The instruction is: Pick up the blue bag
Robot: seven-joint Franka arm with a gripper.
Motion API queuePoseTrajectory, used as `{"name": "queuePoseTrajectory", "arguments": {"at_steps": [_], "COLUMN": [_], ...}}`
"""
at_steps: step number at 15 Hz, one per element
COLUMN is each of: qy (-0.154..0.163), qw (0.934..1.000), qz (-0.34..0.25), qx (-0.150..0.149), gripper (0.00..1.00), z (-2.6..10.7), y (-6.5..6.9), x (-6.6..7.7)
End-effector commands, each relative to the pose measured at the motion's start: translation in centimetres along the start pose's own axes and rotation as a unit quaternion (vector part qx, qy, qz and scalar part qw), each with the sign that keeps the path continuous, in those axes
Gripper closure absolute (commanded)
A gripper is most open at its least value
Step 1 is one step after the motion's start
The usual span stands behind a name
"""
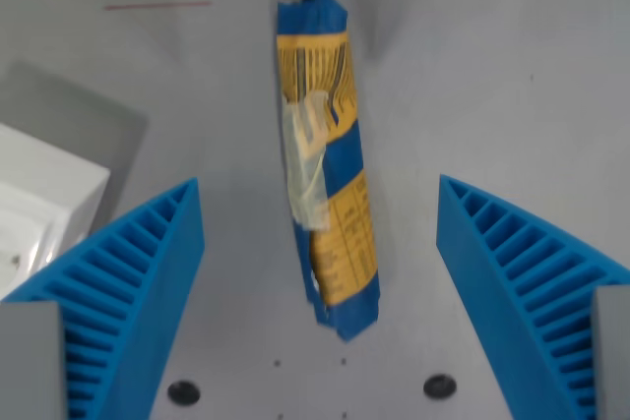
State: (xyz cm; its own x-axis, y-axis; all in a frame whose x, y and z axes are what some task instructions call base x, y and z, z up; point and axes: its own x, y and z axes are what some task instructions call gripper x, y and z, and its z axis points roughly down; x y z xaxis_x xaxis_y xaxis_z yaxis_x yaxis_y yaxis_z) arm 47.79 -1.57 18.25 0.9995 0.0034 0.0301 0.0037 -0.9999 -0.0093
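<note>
A plain grey table (492,66) fills the view, bare apart from a faint red line (157,5) near the top left, two dark screw holes (439,386) along the bottom, and a white box (39,209) at the wrist view's left edge. The blue bag (325,159) lies in the middle of the frame, a long narrow packet in blue and yellow with a pale, crinkled see-through patch partway down, running top to bottom and tilted slightly. The gripper (320,233) hangs above it with its ribbed blue fingers (148,263) spread wide, one on each side of the bag and well clear of it, holding nothing. The bag looks light and soft, a thin film pack that would crumple and could slide under a pinch; its glossy skin is probably slippery. The best hold seems to be across the narrow width near the middle, about where the yellow panel is fullest, so neither end droops far. There is open table on both flanks for the fingers to come down; the white box sits close to the left finger, so that side has the least room.
</note>
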Motion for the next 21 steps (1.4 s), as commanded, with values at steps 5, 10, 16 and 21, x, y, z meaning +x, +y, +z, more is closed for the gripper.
{"name": "queuePoseTrajectory", "arguments": {"at_steps": [5,10,16,21], "qy": [0.016,0.024,0.027,0.027], "qw": [0.9994,0.9993,0.9992,0.9992], "qz": [-0.027,-0.023,-0.024,-0.024], "qx": [-0.010,-0.013,-0.014,-0.014], "gripper": [0.00,0.00,1.00,1.00], "z": [3.4,5.4,6.9,6.9], "y": [0.7,0.9,0.5,0.5], "x": [0.0,-0.3,-0.2,-0.2]}}
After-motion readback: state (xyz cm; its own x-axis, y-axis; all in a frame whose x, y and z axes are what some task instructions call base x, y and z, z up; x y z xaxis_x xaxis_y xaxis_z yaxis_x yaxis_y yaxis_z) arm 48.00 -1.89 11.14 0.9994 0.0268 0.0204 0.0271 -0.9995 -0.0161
